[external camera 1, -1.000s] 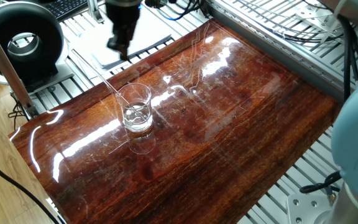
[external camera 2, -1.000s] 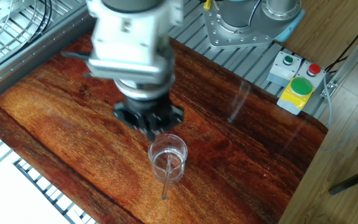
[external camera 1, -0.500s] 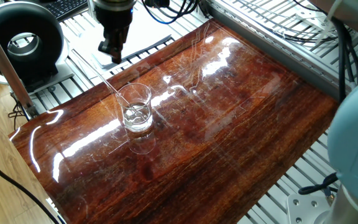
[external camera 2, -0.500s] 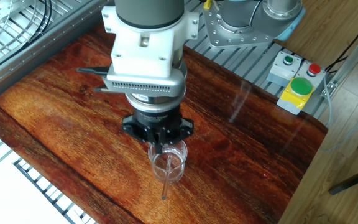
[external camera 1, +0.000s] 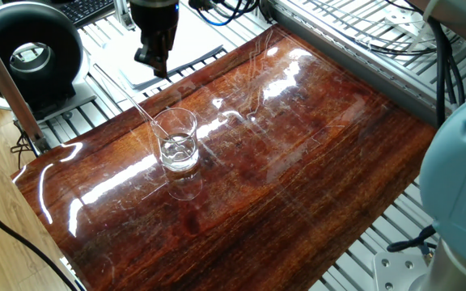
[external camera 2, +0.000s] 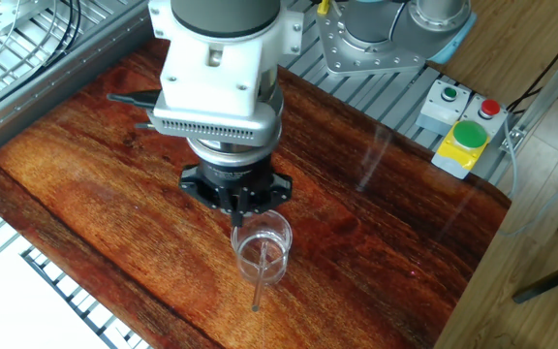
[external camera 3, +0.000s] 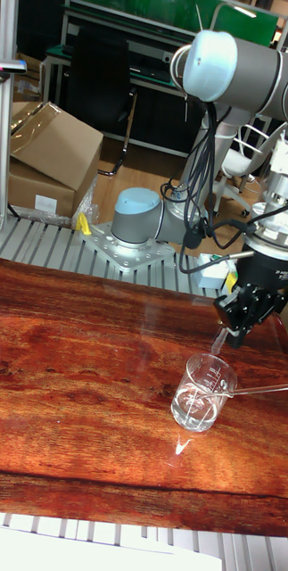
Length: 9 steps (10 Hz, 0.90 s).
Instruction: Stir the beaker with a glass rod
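The beaker (external camera 1: 178,145) is a small clear glass cup standing upright on the wooden tabletop (external camera 1: 298,162), with a little clear liquid in it. The thin glass rod (external camera 1: 142,109) leans in it, lower end in the liquid, upper end sticking out over the rim. No finger touches it. The beaker (external camera 2: 263,247) and the rod (external camera 2: 258,286) show again from the other side, and the beaker (external camera 3: 201,393) and the rod (external camera 3: 268,388) in the tall view. My gripper (external camera 1: 154,65) hangs above and just behind the beaker, fingers together and empty; it also shows as gripper (external camera 2: 245,211) and gripper (external camera 3: 234,335).
A black round device (external camera 1: 31,52) and a white sheet (external camera 1: 176,48) lie beyond the table's far left edge. Metal slats (external camera 1: 362,48) run along the right. A button box (external camera 2: 463,136) sits at a corner. The arm's base (external camera 3: 139,227) stands behind the table.
My gripper has swung sideways a little above the beaker and back, staying at about the same height. Beaker and rod have not moved.
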Tool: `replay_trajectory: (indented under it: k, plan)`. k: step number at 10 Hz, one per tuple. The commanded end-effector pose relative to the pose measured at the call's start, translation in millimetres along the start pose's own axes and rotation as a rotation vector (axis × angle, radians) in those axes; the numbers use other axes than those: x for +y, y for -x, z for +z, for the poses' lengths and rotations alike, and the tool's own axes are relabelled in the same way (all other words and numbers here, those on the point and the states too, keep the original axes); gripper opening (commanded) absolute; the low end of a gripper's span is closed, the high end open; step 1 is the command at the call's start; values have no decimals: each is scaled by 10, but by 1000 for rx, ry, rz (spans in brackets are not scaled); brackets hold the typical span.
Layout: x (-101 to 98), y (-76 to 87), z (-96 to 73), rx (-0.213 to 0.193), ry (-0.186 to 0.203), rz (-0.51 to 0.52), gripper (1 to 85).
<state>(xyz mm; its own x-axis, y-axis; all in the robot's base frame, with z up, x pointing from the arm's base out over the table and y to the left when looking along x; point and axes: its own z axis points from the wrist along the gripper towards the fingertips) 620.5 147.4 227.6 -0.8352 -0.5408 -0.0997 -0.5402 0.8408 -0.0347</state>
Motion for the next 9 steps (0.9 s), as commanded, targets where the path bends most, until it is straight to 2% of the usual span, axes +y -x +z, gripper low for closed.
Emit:
replay_trajectory:
  k: [1, 2, 3, 4, 5, 6, 7, 8, 9]
  plan:
    - [-110, -16, -25, 6, -37, -72, 10]
    - [-146, -34, -27, 14, -50, -86, 10]
    - [-122, 24, -26, -9, -42, -83, 10]
    - [-6, 165, -29, -65, 1, -67, 10]
    - [113, 191, -34, -77, 47, -71, 10]
    - [96, 145, -30, -59, 40, -92, 93]
    - [88, 108, 9, -31, 41, -138, 290]
    - [63, 153, 81, -37, 36, -141, 363]
    - [39, 198, 167, -43, 34, -141, 390]
